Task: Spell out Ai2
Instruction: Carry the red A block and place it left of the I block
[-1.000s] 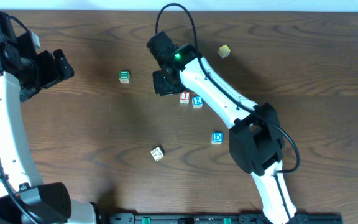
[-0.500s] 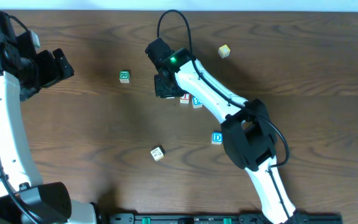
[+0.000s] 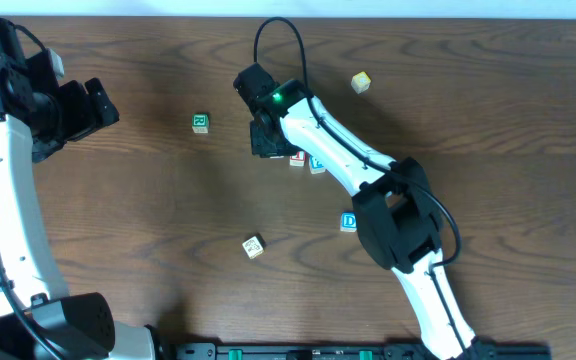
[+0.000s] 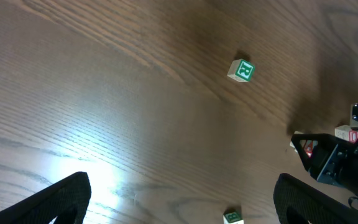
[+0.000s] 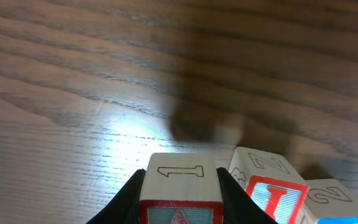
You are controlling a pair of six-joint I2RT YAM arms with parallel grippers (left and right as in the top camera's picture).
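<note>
Your overhead cam looks straight down on the whole table (image 3: 488, 80), both arms in shot. L wrist cam sits high, tilted down; it shares w/ overhead the green cube (image 4: 242, 70) well clear of the right pincer (image 4: 304, 148). R wrist cam's v. close, low, looking out past the red-framed cube (image 5: 180, 186) in that pincer, I cube (image 5: 272, 194) just beside.

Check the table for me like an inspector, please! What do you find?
Surface: brown wooden table.
Job's things: red-framed cube gripped, close beside the red I cube and the blue 2 cube.
Clutter: green cube, yellow cube, blue D cube and one pale cube, scattered apart.
Pincers: left pincer open, holding nothing; right pincer shut on the red-framed cube.
Cables: black cable loops over the right arm.
Surroundings: dark rail at the table's edge.
</note>
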